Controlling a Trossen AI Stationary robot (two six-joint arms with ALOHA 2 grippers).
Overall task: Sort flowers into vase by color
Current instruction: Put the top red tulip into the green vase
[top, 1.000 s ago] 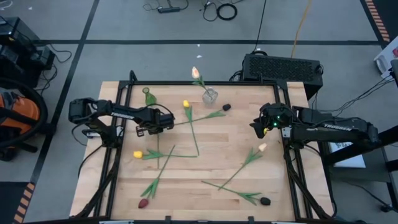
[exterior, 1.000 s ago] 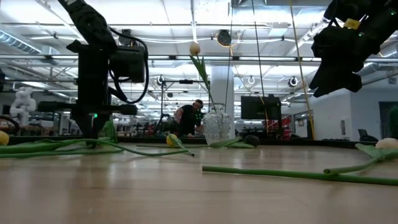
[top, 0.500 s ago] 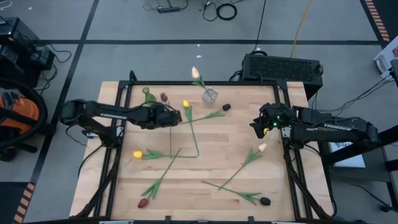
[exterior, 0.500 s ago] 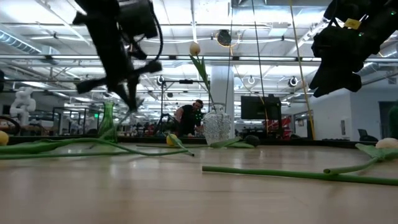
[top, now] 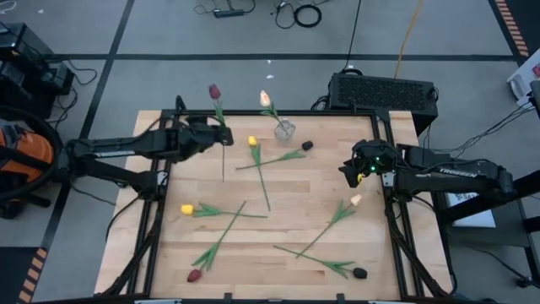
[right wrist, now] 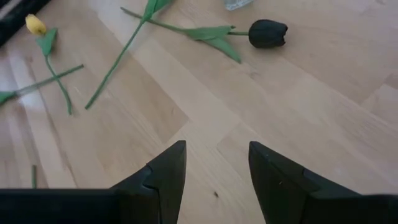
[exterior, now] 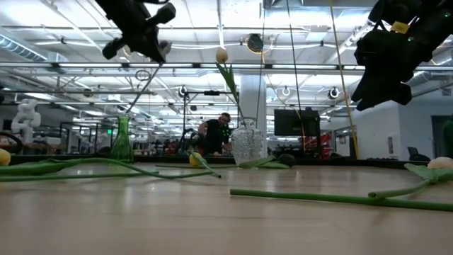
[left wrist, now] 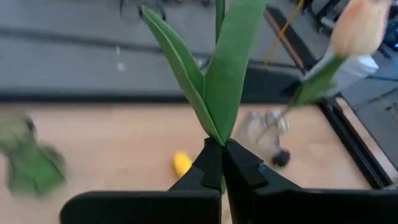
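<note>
My left gripper [top: 221, 135] is raised over the far left of the table and shut on a dark red tulip [top: 214, 90]. Its head points past the far edge. The green vase [exterior: 122, 138] stands below the gripper. A clear vase [top: 284, 129] at the far middle holds a cream tulip [top: 265, 98]. Loose flowers lie on the wood: yellow [top: 252, 141], yellow [top: 186, 209], dark red [top: 194, 275], cream [top: 356, 200], and dark ones [top: 307, 145] [top: 360, 273]. My right gripper [right wrist: 216, 149] waits open above the table's right side. My left gripper pinches the dark red tulip's stem between its two fingers, right where the leaves branch off [left wrist: 216, 138]. The fingers come from the table's left, slanting a little downward, and lie across the stem. The flower is lifted clear, its head up and its lower stem [top: 224, 173] hanging below.
Black frame rails [top: 160, 211] run along the table's left and right sides. A black box [top: 384, 91] sits behind the far right corner. Bare wood [top: 287, 181] shows between the scattered stems.
My left gripper has risen well above the table and tipped from pointing down to a slant, drawing toward the far edge. The dark red tulip has come up off the wood with it; its head now stands high past the far edge.
</note>
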